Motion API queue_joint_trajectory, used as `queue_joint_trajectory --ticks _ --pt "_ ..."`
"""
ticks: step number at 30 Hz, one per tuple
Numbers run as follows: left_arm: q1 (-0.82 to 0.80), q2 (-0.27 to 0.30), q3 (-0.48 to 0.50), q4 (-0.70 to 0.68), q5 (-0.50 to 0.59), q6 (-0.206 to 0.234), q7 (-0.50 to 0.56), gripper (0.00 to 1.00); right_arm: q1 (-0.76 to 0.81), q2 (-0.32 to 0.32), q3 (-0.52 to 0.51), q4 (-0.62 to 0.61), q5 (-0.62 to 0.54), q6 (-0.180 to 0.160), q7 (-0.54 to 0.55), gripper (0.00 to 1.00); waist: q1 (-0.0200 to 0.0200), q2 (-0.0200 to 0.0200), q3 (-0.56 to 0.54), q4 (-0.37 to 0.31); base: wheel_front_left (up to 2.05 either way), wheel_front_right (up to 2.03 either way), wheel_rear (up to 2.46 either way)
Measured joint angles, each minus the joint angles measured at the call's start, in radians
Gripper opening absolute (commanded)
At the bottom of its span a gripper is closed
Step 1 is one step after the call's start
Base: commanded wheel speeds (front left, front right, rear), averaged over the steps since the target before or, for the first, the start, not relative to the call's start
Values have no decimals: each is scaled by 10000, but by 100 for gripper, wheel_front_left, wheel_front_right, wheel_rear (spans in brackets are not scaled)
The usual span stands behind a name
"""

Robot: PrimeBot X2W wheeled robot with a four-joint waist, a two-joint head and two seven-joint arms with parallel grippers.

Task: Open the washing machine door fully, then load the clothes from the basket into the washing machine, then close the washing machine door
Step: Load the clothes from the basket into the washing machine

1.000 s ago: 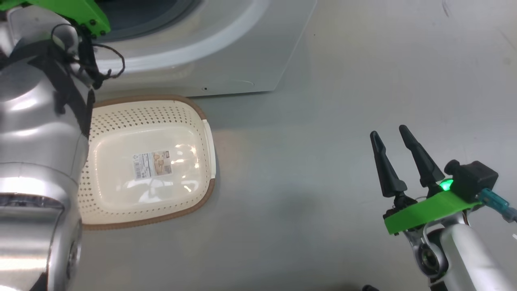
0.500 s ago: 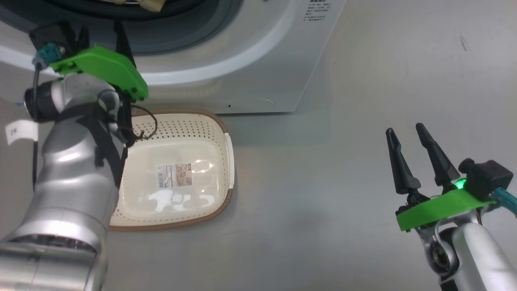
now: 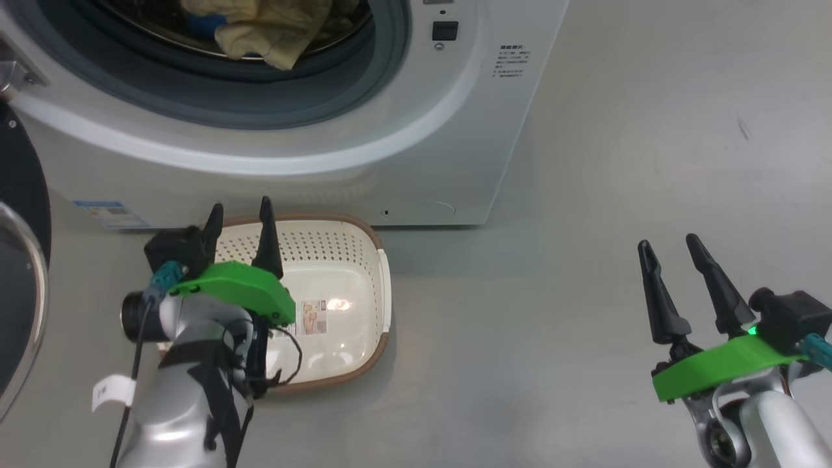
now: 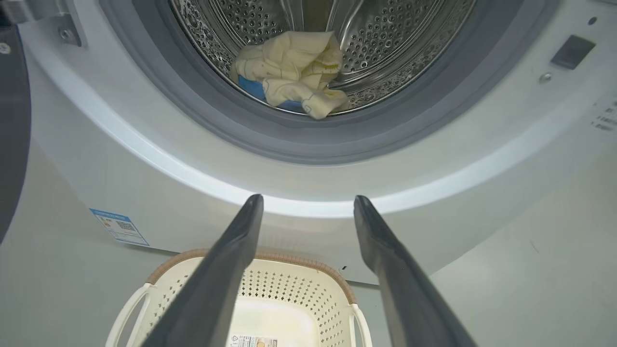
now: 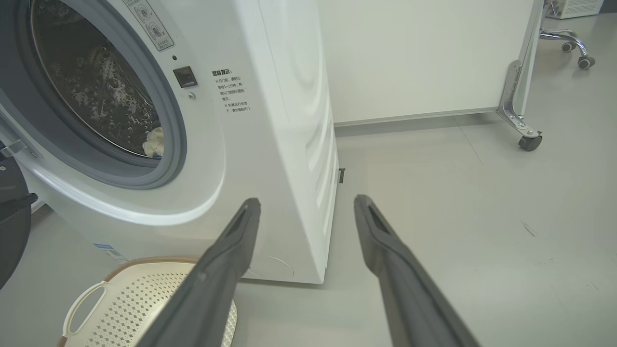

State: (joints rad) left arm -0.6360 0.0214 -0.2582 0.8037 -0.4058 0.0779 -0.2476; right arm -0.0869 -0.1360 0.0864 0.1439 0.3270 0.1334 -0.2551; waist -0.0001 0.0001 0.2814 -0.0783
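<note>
The white washing machine (image 3: 455,130) stands with its drum uncovered, and its black-ringed door (image 3: 19,214) is swung wide at the left edge. Pale yellow clothes (image 3: 260,26) with blue trim lie in the steel drum; the left wrist view has the clothes (image 4: 289,67) just behind the grey gasket. On the floor in front sits the cream basket (image 3: 364,260), holding nothing but its label. My left gripper (image 3: 239,208) hovers open over the basket's left part, fingers toward the machine. My right gripper (image 3: 667,242) is open above bare floor, far right.
Grey floor (image 3: 585,195) stretches to the right of the machine. In the right wrist view a white partition on castors (image 5: 525,140) stands behind the machine, with a chair base (image 5: 573,43) beyond it. A blue label sticker (image 3: 107,211) marks the machine's lower front.
The head camera has tilted up, bringing the drum and clothes into view. My left gripper has drawn back from the machine's opening to above the basket. The right gripper has risen slightly.
</note>
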Motion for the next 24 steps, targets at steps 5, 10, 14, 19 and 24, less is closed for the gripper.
queue_joint_trajectory --ticks 5,10,14,19,24 --pt "1381 17 355 -1781 314 188 0 100 186 -33 -4 0 -29 0 0 100 0 0 -293 54 0 0 0" --pt "2898 54 690 -3124 936 288 0 100 415 -107 -138 -33 -132 0 0 100 0 0 -664 41 0 0 0" --pt "4010 75 869 -3827 1204 217 0 100 676 -127 -192 -48 -221 0 0 100 0 0 -948 28 0 0 0" --pt "4801 96 1241 -4562 1317 -174 0 100 860 -128 -313 -90 -313 0 0 100 0 0 -1227 38 0 0 0" --pt "5404 117 1584 -4991 1315 -255 0 100 968 -134 -449 -171 -384 0 0 100 0 0 -1423 37 0 0 0"
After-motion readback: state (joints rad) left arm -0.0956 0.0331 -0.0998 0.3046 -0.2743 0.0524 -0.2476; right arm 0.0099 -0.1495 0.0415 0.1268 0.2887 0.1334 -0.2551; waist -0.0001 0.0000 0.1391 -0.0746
